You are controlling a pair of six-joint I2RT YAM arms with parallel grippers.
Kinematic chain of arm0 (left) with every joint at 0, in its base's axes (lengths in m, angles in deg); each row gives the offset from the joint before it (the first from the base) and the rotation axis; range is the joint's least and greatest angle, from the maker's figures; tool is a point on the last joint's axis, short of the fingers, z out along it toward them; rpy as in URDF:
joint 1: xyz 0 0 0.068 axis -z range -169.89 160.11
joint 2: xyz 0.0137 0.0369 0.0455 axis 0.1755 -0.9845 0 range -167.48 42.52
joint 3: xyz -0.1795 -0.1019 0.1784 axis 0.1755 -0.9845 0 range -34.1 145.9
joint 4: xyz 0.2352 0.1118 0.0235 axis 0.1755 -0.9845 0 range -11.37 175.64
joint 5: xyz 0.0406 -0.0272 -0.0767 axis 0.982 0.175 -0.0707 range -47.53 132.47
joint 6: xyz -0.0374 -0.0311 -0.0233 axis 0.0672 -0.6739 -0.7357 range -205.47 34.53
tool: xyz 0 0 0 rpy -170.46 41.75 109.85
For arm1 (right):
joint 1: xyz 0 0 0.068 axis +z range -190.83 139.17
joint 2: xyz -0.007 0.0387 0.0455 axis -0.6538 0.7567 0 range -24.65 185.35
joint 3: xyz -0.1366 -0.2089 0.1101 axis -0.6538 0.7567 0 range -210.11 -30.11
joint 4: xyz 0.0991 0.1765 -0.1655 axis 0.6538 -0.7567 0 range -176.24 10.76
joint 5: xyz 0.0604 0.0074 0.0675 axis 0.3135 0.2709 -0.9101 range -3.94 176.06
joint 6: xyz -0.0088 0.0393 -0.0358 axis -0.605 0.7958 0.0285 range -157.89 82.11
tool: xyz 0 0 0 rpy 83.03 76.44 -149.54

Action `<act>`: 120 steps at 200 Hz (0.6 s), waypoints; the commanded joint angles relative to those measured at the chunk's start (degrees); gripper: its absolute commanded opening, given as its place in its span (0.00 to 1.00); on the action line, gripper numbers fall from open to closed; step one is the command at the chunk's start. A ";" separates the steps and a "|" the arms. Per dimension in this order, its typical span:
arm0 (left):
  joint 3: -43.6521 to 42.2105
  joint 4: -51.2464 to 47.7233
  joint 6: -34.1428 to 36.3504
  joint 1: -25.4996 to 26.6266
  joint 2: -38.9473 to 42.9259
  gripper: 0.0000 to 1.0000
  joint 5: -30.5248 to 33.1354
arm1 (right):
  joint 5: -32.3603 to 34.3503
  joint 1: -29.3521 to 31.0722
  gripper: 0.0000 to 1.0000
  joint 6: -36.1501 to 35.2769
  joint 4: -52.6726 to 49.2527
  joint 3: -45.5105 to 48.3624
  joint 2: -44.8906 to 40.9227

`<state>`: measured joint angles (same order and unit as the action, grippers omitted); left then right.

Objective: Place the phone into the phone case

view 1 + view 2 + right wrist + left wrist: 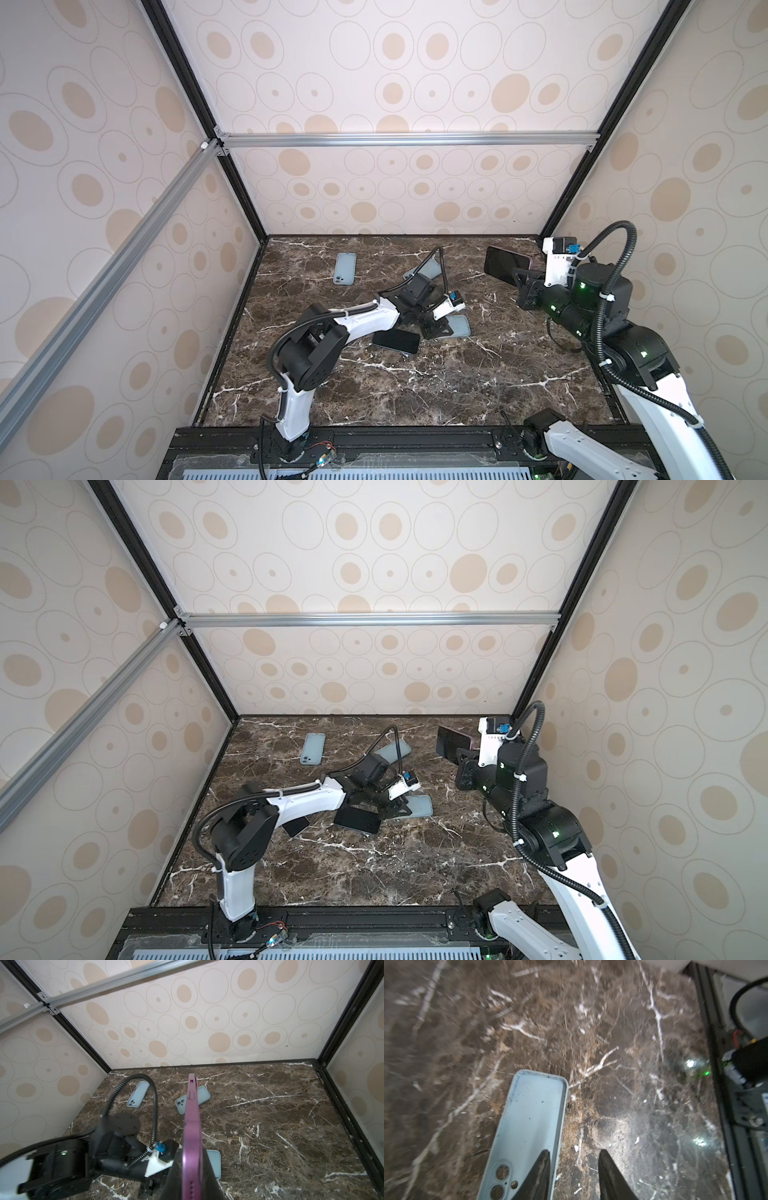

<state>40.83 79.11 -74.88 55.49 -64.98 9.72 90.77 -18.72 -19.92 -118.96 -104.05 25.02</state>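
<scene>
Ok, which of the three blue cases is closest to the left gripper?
The front case, beside the black phone; the left gripper hangs right over it. The other two lie farther back.

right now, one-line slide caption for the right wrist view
Right tool shut on a purple phone, held edge-on above the marble table.
</scene>
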 commanded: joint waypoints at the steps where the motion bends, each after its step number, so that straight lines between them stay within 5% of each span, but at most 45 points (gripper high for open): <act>1: -3.32 7.06 -11.41 -3.26 6.16 0.39 2.23 | -1.23 -0.06 0.00 2.95 -2.41 -3.04 0.88; 51: -9.49 10.56 -32.38 -13.44 9.44 0.38 2.75 | -6.29 -0.07 0.00 6.94 -4.36 0.34 3.35; 120: -13.64 14.09 -37.91 -15.33 6.57 0.39 2.27 | -13.56 -0.10 0.00 12.96 -2.60 7.94 8.26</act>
<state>27.13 90.48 -108.70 39.80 -57.46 13.22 81.00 -18.72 -10.25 -124.08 -98.01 32.15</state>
